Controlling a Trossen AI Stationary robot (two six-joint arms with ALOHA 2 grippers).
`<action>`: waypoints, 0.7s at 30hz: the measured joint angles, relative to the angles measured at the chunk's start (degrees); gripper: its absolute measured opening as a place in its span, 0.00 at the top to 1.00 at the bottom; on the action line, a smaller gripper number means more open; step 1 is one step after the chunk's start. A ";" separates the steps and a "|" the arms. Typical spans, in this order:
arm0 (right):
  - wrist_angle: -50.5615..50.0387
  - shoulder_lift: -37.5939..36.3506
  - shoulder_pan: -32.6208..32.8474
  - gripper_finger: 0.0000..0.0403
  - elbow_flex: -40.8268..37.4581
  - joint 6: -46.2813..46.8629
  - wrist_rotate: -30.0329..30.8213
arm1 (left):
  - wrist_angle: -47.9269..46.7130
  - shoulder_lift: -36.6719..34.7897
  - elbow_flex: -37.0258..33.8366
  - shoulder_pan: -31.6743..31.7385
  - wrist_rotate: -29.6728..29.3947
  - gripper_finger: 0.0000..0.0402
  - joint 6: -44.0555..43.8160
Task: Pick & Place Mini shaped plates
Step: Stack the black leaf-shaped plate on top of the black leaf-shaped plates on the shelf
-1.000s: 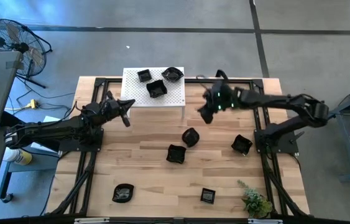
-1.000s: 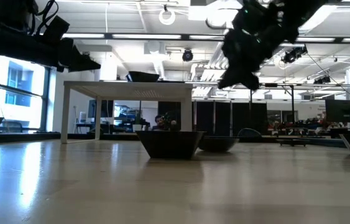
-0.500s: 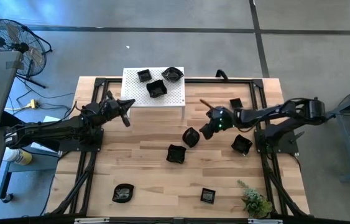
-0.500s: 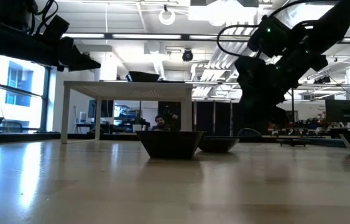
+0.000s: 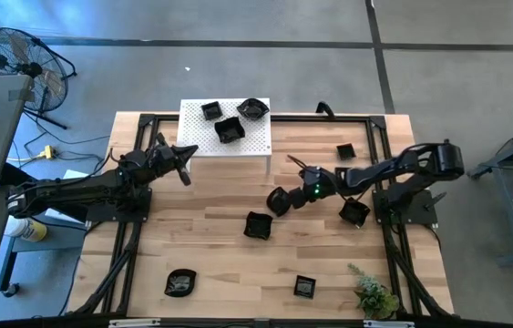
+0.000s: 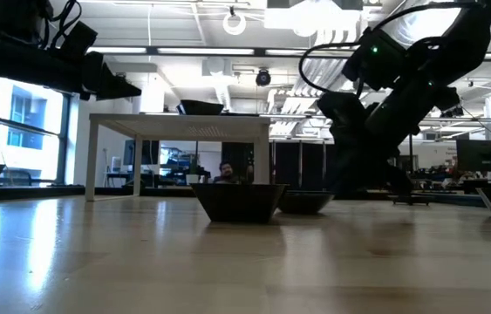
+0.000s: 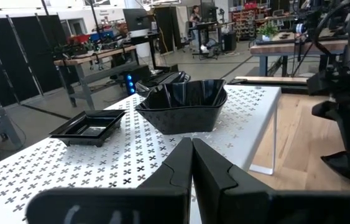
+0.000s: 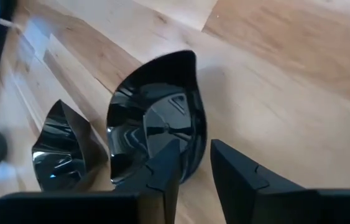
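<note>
Several glossy black mini plates show in the high view. Three sit on the white perforated platform point(image 5: 224, 141); the others lie scattered on the wooden table. My right gripper point(image 5: 292, 197) is open and low over a teardrop-shaped plate point(image 5: 278, 200) near the table's middle. In the right wrist view its fingers point(image 8: 194, 147) stand astride that plate's point(image 8: 153, 115) near rim, one over the inside and one outside. The plate rests flat on the wood. My left gripper point(image 7: 192, 155) is shut and hovers at the platform's left near corner point(image 5: 188, 153). My right gripper comes at the teardrop plate slanting down from the table's right side. One finger point(image 8: 170, 158) is over the bowl and the other point(image 8: 230, 163) is outside the rim point(image 8: 194, 134). I cannot tell whether either finger touches it.
An angular plate point(image 5: 258, 225) lies just to the near left of the teardrop one. Other plates lie at the right point(image 5: 354, 211), far right point(image 5: 345, 150) and near edge point(image 5: 180, 282) point(image 5: 304, 287). A small green plant point(image 5: 374, 296) stands at the near right corner.
My right gripper has moved from beside the platform's right end toward the table's near side, coming down to the teardrop plate. The plates and my left arm have kept still.
</note>
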 joint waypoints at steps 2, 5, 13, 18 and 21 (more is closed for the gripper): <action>0.17 0.98 0.35 0.81 0.00 1.04 0.06 | -0.07 0.00 0.00 0.00 0.00 0.99 0.00; 0.78 2.15 0.78 0.84 0.00 2.03 0.15 | -0.08 0.00 0.00 0.00 0.00 0.99 0.02; 3.35 2.95 0.90 0.93 0.00 1.17 0.47 | -0.13 0.02 0.00 0.00 -0.02 0.99 0.04; 3.29 2.08 -1.23 0.99 0.00 -1.55 -3.53 | -0.13 0.02 0.00 -0.01 -0.02 0.99 0.07; 2.97 1.00 -3.54 0.98 0.00 -3.83 -7.98 | -0.13 0.02 0.00 -0.01 -0.02 0.99 0.07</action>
